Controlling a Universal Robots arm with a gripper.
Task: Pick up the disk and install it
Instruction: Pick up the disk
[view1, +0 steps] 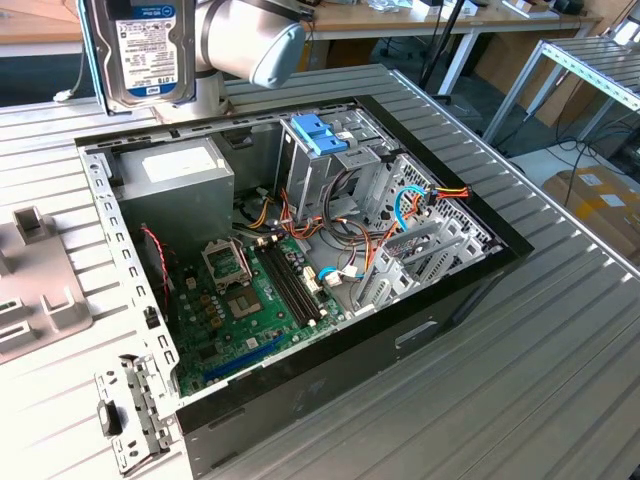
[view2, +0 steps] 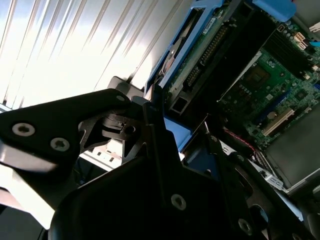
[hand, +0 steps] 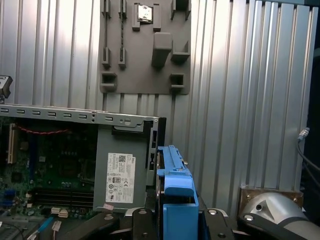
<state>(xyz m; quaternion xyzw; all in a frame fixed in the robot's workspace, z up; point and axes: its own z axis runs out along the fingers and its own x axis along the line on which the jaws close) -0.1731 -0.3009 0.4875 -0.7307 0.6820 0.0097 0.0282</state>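
Tool (hand: 175, 218): clamped on the disk (hand: 174, 172), black fingers (hand: 142, 216) pressed to either side of the light-blue carrier rail (hand: 177, 192).

Disk (view1: 150, 48): held in the air, touching nothing else, above and just outside the open case (view1: 420, 335), beside the corner that holds the power supply (view1: 175, 180).

Orientation: stands on end in the exterior view, long axis roughly vertical, labelled face toward that camera; seen edge-on in the first wrist view, with the rail edge nearest the lens. Circuit-board underside (view2: 200, 60) seen in the second wrist view.

Step in hand, as judged: carrying the grasped disk over the case. Best done with the grip square on the rail, no tilt allowed to creep in, the disk high enough to clear the case rim and the cables (view1: 350, 190), the long axis brought in line with the drive cage (view1: 300, 165).

Outside the case, on the ribbed surface (view1: 520, 400): grey fixture plate (hand: 145, 50), well apart from the disk.
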